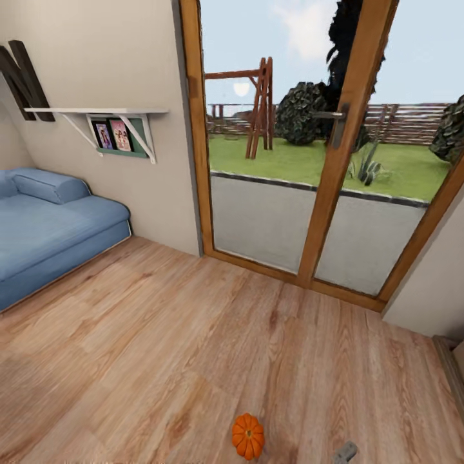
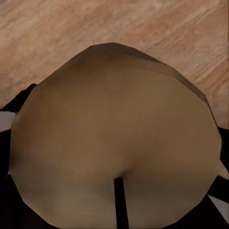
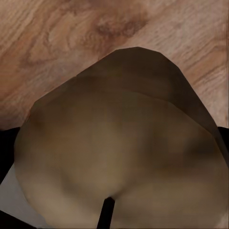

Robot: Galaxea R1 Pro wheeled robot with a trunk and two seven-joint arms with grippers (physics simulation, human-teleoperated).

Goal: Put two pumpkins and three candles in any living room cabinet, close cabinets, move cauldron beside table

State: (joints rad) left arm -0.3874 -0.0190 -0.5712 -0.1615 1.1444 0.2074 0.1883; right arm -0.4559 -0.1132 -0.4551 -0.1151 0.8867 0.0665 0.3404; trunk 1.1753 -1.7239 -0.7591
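Observation:
One orange pumpkin (image 1: 248, 435) with a short stem sits on the wood plank floor near the bottom of the head view. A pale beige candle (image 2: 114, 138) with a black wick looms close in the left wrist view. Dark fingers (image 2: 16, 102) of my left gripper press against its sides, and it hangs above the floor. A second, darker beige candle (image 3: 119, 152) with a black wick sits the same way in my right gripper, with dark fingers (image 3: 7, 143) at its edges. No cabinet or cauldron is in view.
A blue sofa (image 1: 45, 225) stands at the left under a white wall shelf (image 1: 96, 113) with framed photos. A wood-framed glass door (image 1: 335, 161) to a garden is ahead. A small grey robot part (image 1: 345, 452) shows right of the pumpkin.

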